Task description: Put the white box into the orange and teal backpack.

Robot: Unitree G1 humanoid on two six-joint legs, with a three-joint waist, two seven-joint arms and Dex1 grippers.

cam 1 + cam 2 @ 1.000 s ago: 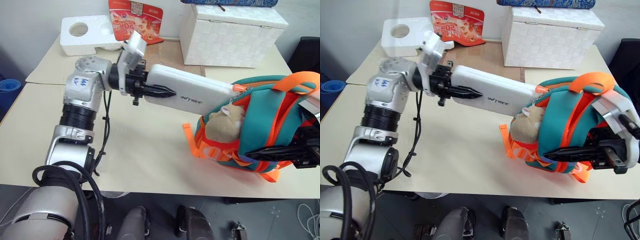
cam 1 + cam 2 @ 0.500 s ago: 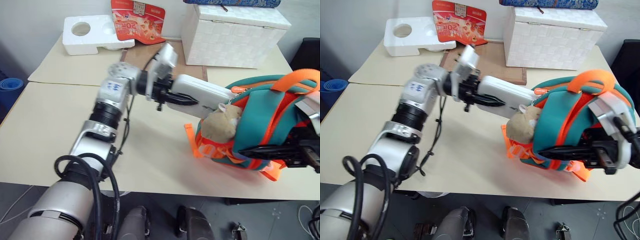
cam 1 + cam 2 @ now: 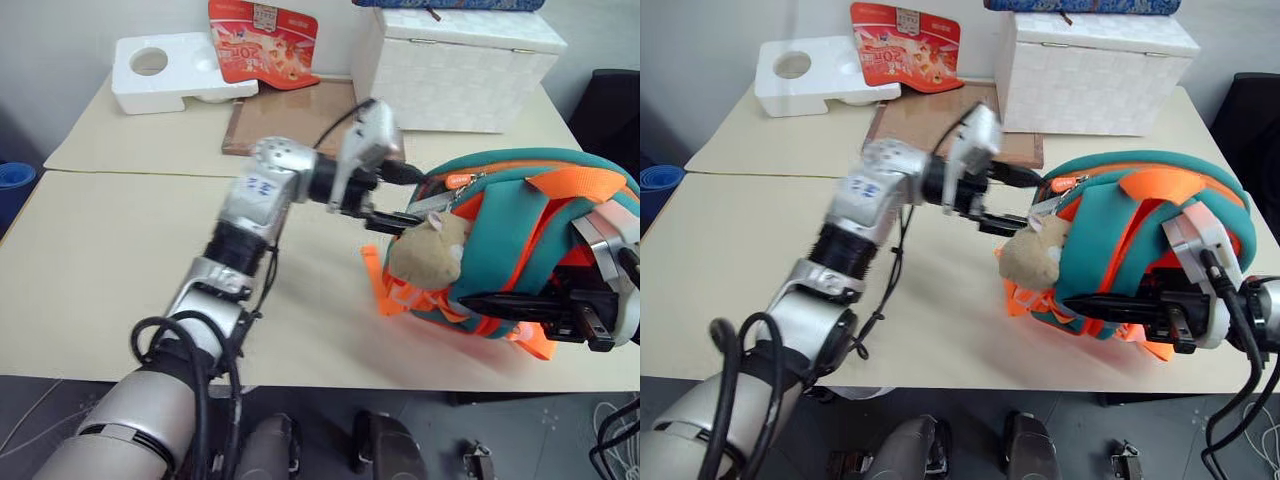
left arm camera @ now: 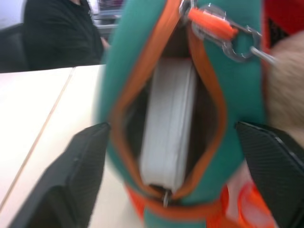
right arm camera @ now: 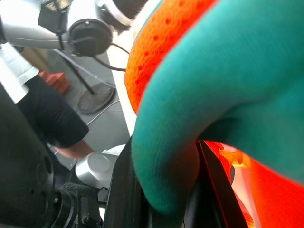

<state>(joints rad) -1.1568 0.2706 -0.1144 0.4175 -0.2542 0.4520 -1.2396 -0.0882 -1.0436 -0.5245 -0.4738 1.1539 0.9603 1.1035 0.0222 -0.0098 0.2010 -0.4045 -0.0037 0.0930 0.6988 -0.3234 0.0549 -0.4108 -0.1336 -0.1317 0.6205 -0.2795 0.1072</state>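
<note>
With the box [image 4: 167,128] sitting inside the backpack [image 3: 510,250], your left gripper [image 3: 395,198] stands spread wide at the zipper mouth, holding nothing. Your right gripper [image 3: 520,305] is clamped on the backpack's fabric, keeping it up on the surface [image 3: 100,260].

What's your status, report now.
Left gripper fingers open at the backpack mouth. White box inside, released. Right gripper shut on the backpack's edge. Stuffed toy in the way, right at the left gripper's lower finger.
</note>
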